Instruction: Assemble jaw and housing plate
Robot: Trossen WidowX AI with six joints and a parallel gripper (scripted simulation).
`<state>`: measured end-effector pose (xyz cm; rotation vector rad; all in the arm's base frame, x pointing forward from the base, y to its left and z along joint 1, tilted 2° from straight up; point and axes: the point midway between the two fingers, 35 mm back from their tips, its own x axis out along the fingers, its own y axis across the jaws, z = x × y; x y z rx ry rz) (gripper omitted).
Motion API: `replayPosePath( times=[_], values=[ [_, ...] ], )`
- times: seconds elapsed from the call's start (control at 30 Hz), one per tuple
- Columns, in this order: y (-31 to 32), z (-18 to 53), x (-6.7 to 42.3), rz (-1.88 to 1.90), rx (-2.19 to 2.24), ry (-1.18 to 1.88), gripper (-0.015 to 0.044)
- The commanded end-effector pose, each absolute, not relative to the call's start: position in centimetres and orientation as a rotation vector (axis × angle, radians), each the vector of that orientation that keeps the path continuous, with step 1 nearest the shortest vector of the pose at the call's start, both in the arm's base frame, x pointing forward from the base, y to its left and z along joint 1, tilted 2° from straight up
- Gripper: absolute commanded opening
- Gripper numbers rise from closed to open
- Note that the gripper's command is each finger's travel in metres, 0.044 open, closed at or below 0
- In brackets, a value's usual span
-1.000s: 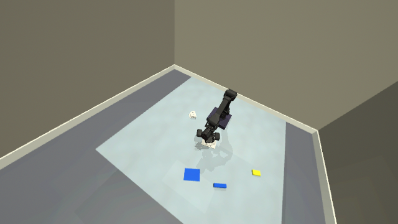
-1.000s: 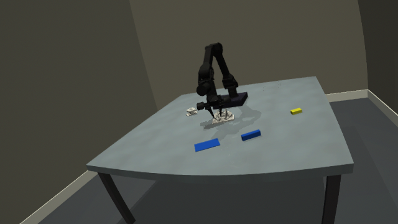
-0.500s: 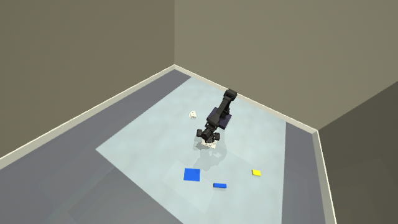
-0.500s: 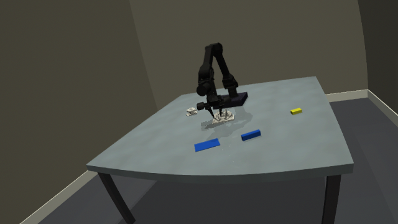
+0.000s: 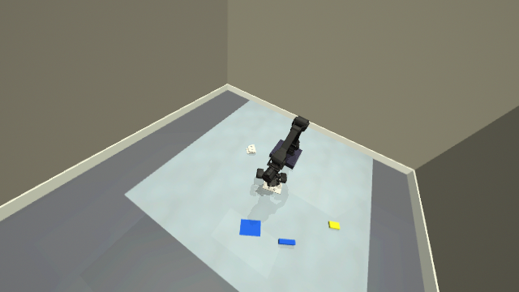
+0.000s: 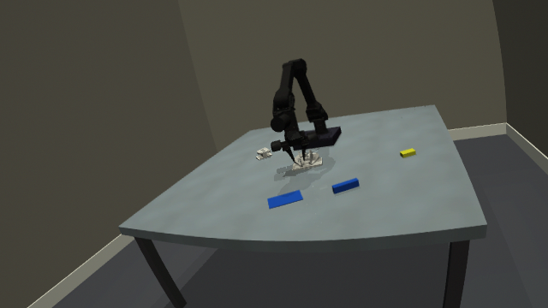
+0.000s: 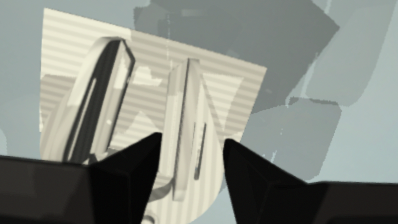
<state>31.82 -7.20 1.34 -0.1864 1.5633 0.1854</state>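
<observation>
The cream base plate (image 5: 278,191) (image 6: 318,162) (image 7: 56,32) lies on the table in front of the arm. One cream jaw (image 7: 75,102) stands at the left of the base in the wrist view. My gripper (image 5: 272,185) (image 6: 300,162) (image 7: 193,143) points down over the base and is shut on the other jaw (image 7: 175,112), which stands between the fingertips, beside the first jaw. The lower ends of both jaws, the pins and any gear teeth are hidden or too unclear to tell. The housing plate, seemingly the small white piece (image 5: 250,149) (image 6: 264,154), lies apart on the table.
A flat blue square (image 5: 250,227) (image 6: 285,199) and a blue bar (image 5: 287,242) (image 6: 346,186) lie towards the front. A yellow block (image 5: 334,225) (image 6: 408,153) lies to the right. The arm's dark base (image 5: 293,159) (image 6: 330,137) is behind the gripper.
</observation>
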Motion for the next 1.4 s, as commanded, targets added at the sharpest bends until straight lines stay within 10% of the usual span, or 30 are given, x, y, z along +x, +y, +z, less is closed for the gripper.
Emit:
replayPosePath(
  times=[0.0,1.37],
  values=[
    [-7.2,1.1,32.0,0.186,-0.186,1.561,0.0134],
    [-7.2,5.8,32.1,0.186,-0.187,1.561,0.0224]
  ],
)
